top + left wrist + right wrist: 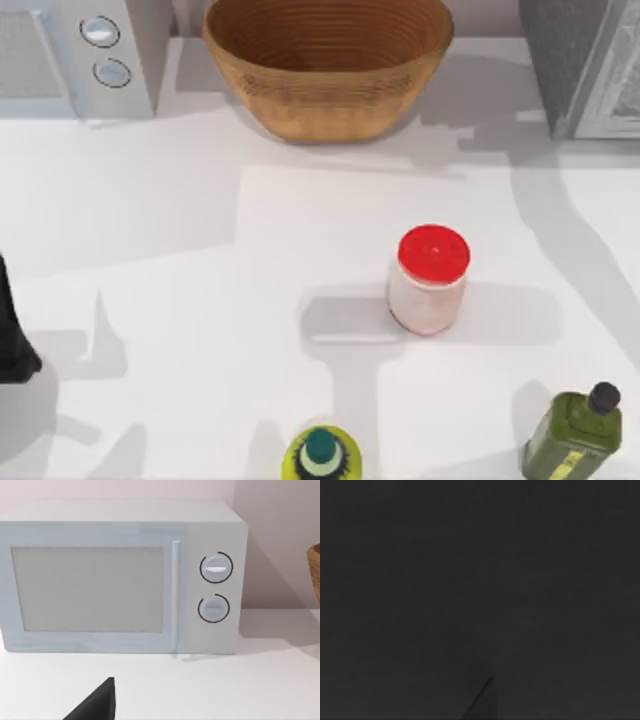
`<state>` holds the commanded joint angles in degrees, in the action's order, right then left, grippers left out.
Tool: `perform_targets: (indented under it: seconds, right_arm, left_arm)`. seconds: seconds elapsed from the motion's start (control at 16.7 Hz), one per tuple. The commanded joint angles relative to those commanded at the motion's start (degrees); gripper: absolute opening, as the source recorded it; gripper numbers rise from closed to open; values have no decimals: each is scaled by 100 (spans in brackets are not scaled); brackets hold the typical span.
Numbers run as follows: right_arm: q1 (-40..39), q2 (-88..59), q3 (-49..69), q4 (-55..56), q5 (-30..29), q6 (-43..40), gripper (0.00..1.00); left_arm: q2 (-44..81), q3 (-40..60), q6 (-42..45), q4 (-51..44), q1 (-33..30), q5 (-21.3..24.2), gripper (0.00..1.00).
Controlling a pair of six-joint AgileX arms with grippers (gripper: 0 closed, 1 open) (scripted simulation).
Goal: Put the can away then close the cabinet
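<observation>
The can is out of view. The cabinet [578, 62] is the grey box at the back right corner of the table, and its pale white-framed door panel [622, 88] runs off the top view's right edge. My left arm [12, 335] is parked at the table's left edge. A dark part of my left gripper [96, 704] shows in the left wrist view, facing the white appliance. The right wrist view is dark.
A white appliance with two round knobs [80, 55] stands at the back left and a woven basket [328, 65] at the back middle. A red-lidded white jar [430, 280] is right of centre. A green-capped bottle [321, 455] and an olive bottle [575, 432] stand along the front edge.
</observation>
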<state>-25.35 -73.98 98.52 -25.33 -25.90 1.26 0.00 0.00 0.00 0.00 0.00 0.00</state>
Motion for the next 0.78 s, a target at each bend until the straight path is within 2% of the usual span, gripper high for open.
perform_targets:
  seconds: [0.18, 0.78]
  right_arm:
    - [135, 102, 65, -30, -85, -59, 100]
    - [602, -742, 651, 223, 372, -54, 100]
  left_arm:
    - [0, 0, 0, 0, 0, 0, 100]
    - [0, 0, 0, 0, 0, 0, 100]
